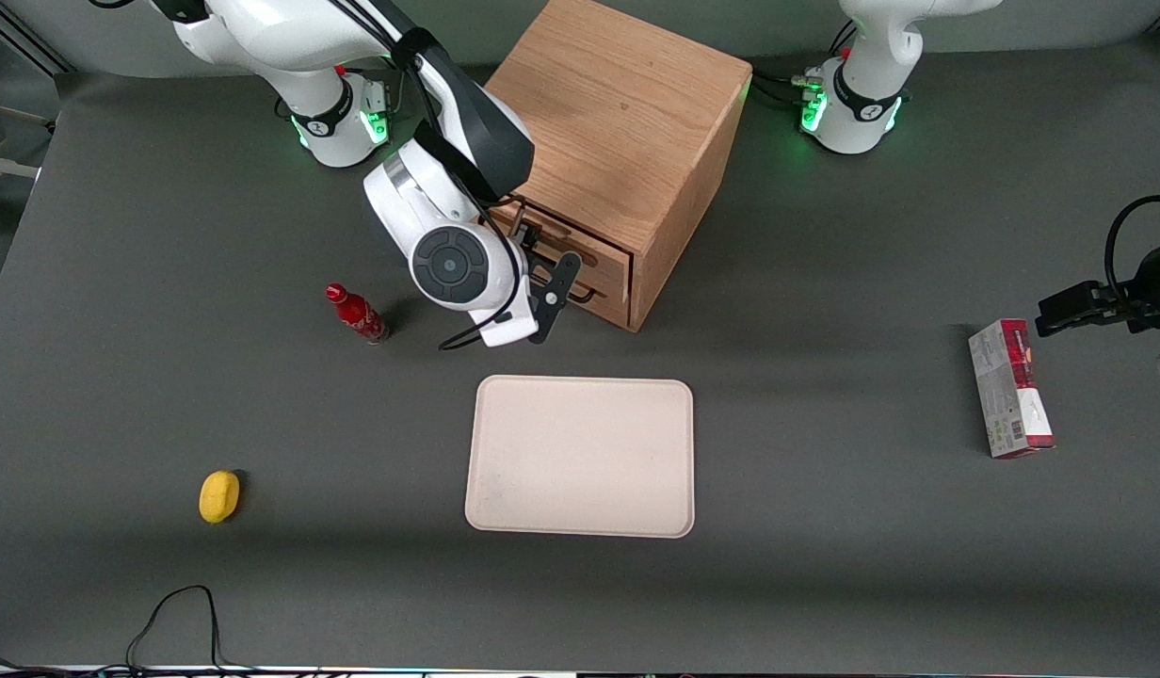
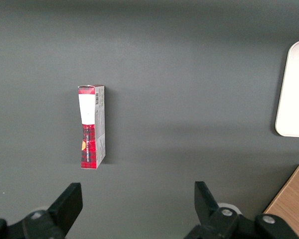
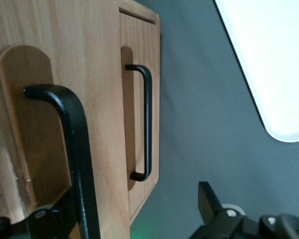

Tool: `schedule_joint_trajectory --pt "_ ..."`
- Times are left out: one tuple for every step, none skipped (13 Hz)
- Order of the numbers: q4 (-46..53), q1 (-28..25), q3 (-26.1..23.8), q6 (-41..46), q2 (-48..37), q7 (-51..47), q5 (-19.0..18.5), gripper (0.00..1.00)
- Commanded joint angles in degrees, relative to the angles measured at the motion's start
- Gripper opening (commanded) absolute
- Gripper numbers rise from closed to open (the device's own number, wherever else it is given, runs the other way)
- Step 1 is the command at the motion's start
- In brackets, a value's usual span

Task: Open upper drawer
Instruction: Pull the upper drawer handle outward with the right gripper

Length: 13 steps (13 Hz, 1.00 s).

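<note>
One cabinet (image 1: 627, 113) with two drawers, one tray (image 1: 580, 457), bottle (image 1: 356, 314), lemon (image 1: 218, 495), carton (image 1: 1009, 388).

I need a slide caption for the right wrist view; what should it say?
Gripper open at the upper drawer, one finger by its black bar handle; the lower drawer and tray sit nearby.
</note>
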<state>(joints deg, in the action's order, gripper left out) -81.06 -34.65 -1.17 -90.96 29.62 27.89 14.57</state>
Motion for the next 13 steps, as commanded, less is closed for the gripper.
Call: schedule_joint_trajectory --pt "-0.76 0.29 0.91 -1.06 -0.62 0.32 0.46 1.00" --pt "-0.24 0.90 0.91 -1.76 -0.36 0.32 0.37 1.00" --pt "0.11 1.25 1.00 -1.94 -0.18 0.24 0.02 1.00" --pt "0.38 1.69 0.91 -2.37 0.08 0.32 -0.50 1.00" --pt "0.47 2.39 0.91 -2.64 0.17 0.32 -0.60 1.00" --pt "0.73 2.75 0.91 -2.73 0.17 0.32 -0.68 1.00" --pt "1.08 2.84 0.91 -2.73 0.26 0.50 -0.77 1.00" --pt "1.26 3.88 0.91 -2.73 0.52 0.67 -0.77 1.00" --pt "1.43 4.33 0.91 -2.73 0.70 0.67 -0.77 1.00" --pt "1.87 4.51 0.91 -2.99 1.05 0.67 -0.77 1.00" --pt "2.40 4.94 0.91 -3.17 1.49 0.67 -0.77 1.00" --pt "2.66 5.12 0.91 -3.43 1.84 0.67 -0.86 1.00" --pt "3.01 5.21 1.00 -3.78 2.02 0.67 -0.86 1.00"
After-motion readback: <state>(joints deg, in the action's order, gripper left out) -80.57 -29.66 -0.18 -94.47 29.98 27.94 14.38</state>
